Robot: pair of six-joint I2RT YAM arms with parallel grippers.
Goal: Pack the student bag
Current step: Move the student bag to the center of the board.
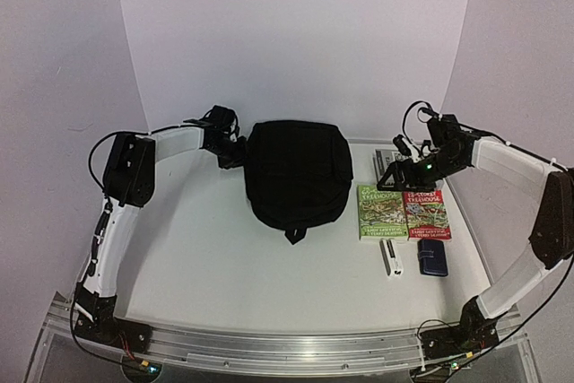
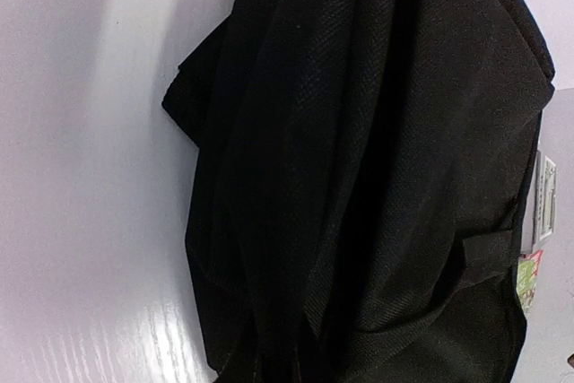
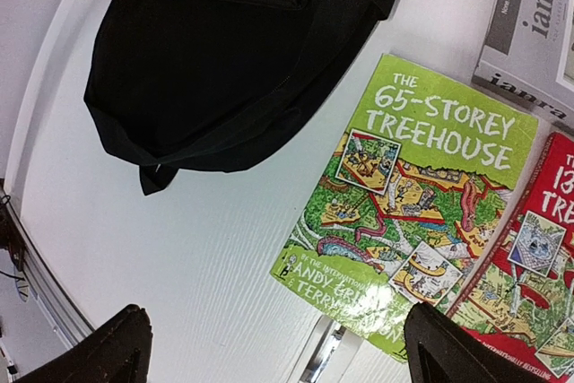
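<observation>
The black student bag (image 1: 298, 172) lies flat on the white table (image 1: 197, 257), at the middle of its far half, its small loop handle (image 1: 294, 236) pointing toward the arm bases. No zip or opening can be made out on the dark fabric. At the bag's far-left corner the left gripper (image 1: 235, 154) meets the cloth, its jaws closed. Its own wrist camera shows folds of black fabric down the middle of the frame, with no fingers in sight, so it cannot be told whether cloth is caught between them. To the right of the bag, close beside it but apart, lies a green book (image 3: 408, 195) titled "The 65-Storey Treehouse". A red book (image 3: 529, 266) of the same series sits right against its right-hand side, cut off at the wrist view's edge. The right gripper (image 3: 287, 347) hovers above the green book with its jaws spread wide and nothing between them; only the two dark fingertips (image 3: 117, 352) show at the bottom of that view. Beyond the books, farther back than the bag's right corner, a grey-and-white box (image 3: 538, 33) is partly hidden under the right arm. Nearer the bases than the books lie a small white stick-like item (image 1: 391, 262), too small to identify, and a dark-blue case (image 1: 432, 257).
</observation>
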